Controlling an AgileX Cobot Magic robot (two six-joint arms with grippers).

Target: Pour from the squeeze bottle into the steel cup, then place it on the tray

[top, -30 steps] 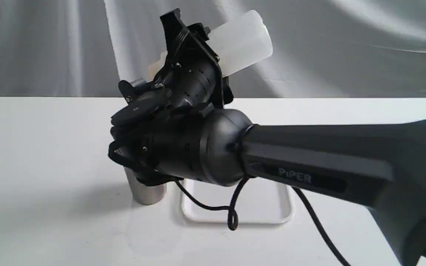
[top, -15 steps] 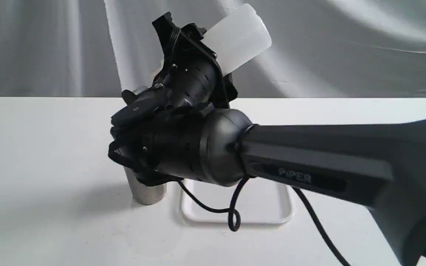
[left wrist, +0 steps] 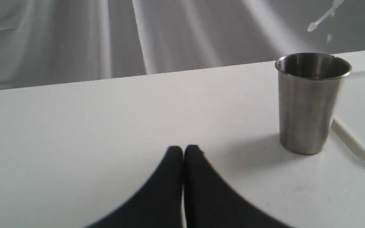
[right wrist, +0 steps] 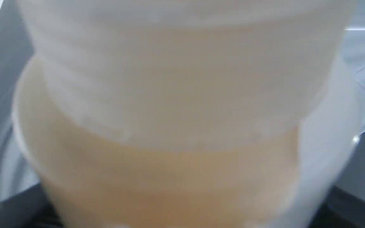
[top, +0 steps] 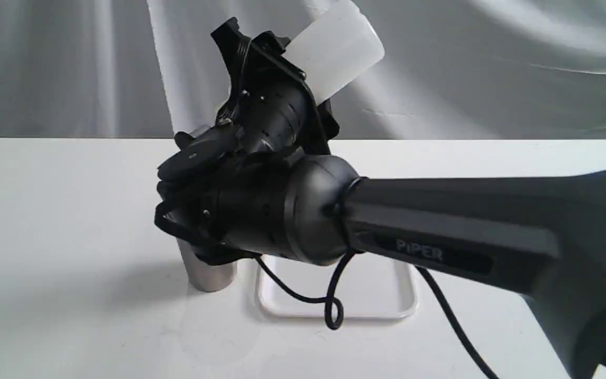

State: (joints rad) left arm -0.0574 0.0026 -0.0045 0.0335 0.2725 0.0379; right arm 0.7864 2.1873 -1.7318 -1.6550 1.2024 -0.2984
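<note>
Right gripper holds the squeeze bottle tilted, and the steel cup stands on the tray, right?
No: the steel cup stands on the table beside the tray, as the left wrist view shows. The right gripper does hold the squeeze bottle tilted.

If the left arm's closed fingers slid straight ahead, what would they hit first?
Probably nothing soon: ahead of the left gripper lies bare table, then the grey curtain. The steel cup stands off to the side.

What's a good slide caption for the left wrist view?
Shut left end effector facing bare table; to the right, the cup stands on the table beside the tray.
</note>
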